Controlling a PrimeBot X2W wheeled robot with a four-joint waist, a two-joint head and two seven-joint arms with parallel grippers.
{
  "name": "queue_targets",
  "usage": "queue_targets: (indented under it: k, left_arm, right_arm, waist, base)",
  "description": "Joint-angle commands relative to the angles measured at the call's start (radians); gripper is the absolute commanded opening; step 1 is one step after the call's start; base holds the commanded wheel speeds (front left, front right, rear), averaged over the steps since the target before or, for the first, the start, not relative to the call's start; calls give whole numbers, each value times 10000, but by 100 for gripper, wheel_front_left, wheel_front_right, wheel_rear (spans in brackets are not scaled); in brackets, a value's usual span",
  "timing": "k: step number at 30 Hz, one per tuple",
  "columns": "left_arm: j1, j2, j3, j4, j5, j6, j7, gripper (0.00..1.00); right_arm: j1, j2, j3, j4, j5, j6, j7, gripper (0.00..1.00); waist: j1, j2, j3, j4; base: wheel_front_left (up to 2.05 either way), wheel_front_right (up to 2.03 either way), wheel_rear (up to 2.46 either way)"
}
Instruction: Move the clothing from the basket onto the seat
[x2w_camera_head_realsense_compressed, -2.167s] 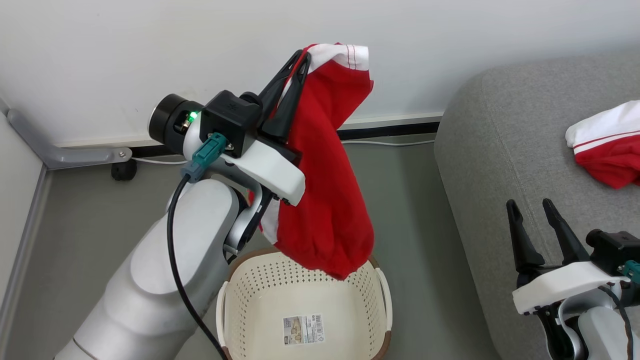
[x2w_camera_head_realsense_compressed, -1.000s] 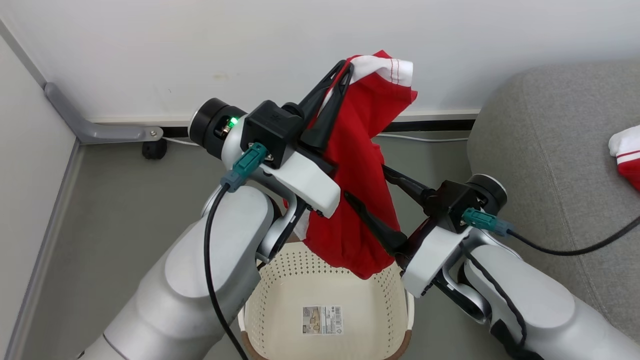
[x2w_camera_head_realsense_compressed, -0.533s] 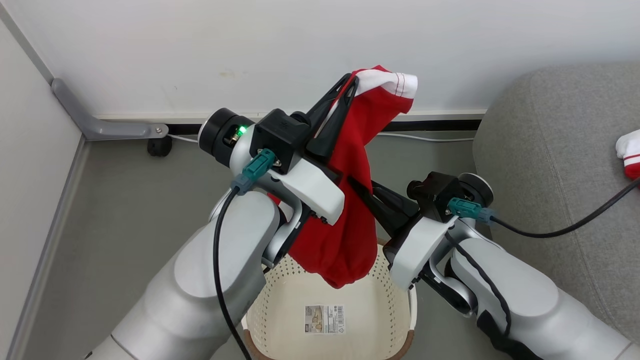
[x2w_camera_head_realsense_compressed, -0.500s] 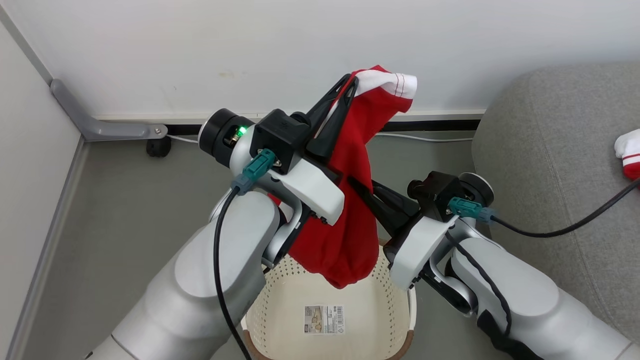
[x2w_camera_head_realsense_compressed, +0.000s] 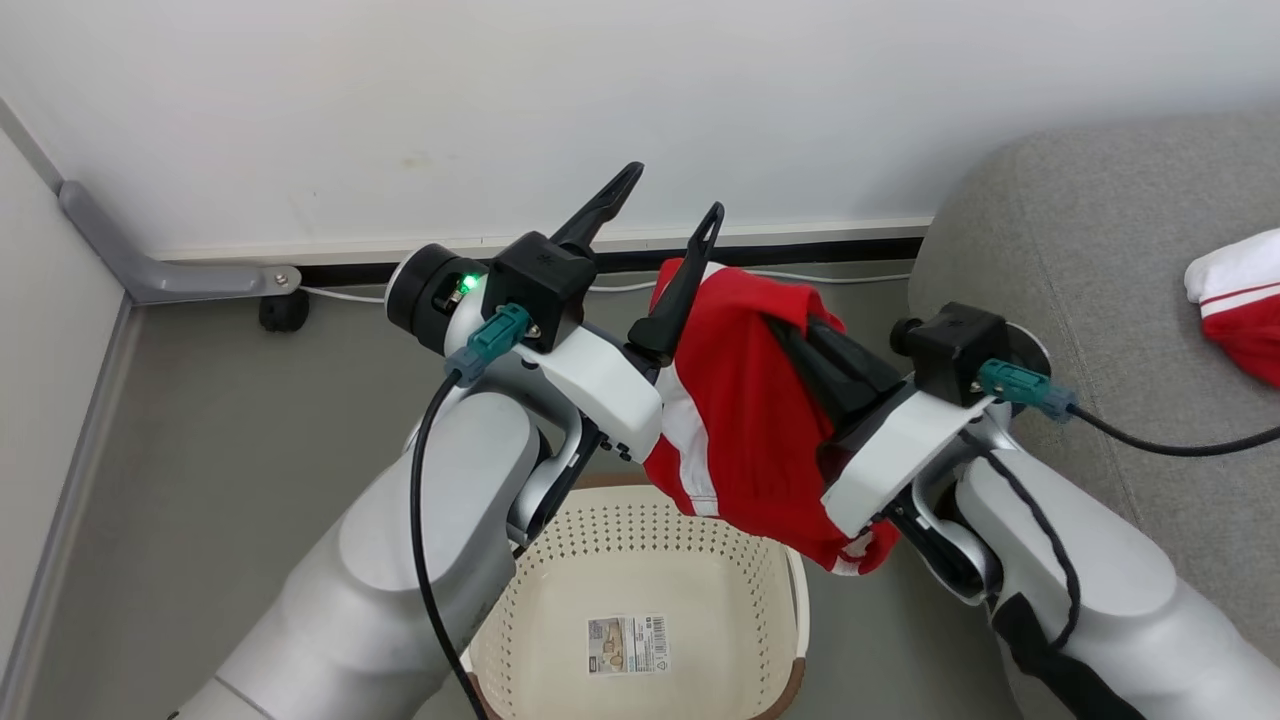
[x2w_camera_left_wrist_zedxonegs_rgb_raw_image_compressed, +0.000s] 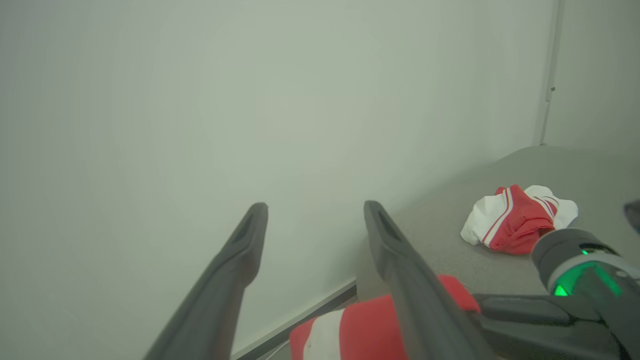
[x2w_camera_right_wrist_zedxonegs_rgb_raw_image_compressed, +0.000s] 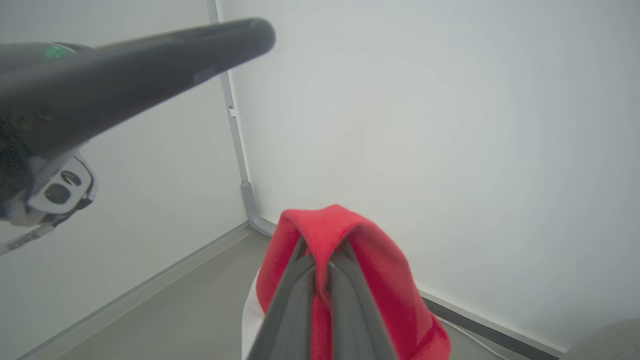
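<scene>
Right gripper: jaws pressed together, pinching a fold of the red garment, which hangs in the air over the far rim of the basket, its lowest corner past the basket's right side. Left gripper: jaws spread and pointing towards the wall, one finger just beside the garment's upper edge; contact cannot be told. Basket stands on the floor beside the grey seat, barcode sticker on its bottom; a second red-and-white garment lies crumpled on the seat, well apart from the basket.
</scene>
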Motion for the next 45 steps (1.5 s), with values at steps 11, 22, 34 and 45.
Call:
queue_targets:
  k: [11,22,34,45]
  left_arm:
    - [591,368,193,183,-189,-364,-285,100]
    - [1362,202,-64,388,-317,-757,-372,100]
    - [1804,-7,-80,348,-250,-932,-399,100]
    - [1703,-181,-272,321,-18,-1177,-401,100]
  right_arm:
    - [688,-479,-2121,-1025,-469,27,-61,0]
    - [1151,-819,-3268,-1817,-697,27,-61,0]
    - [1848,-1016,-4099,-2841,-963,27,-61,0]
    - [2988,-1317,-6025,-3843,-1258,27,-61,0]
  waist:
    - [0,0,-119,-1401]
    - [0,0,-328,-3102]
    - [0,0,-291,-5006]
    - [0,0,262,-5207]
  base:
    - [0,0,0]
    - [0,0,0]
    - [0,0,0]
    - [0,0,0]
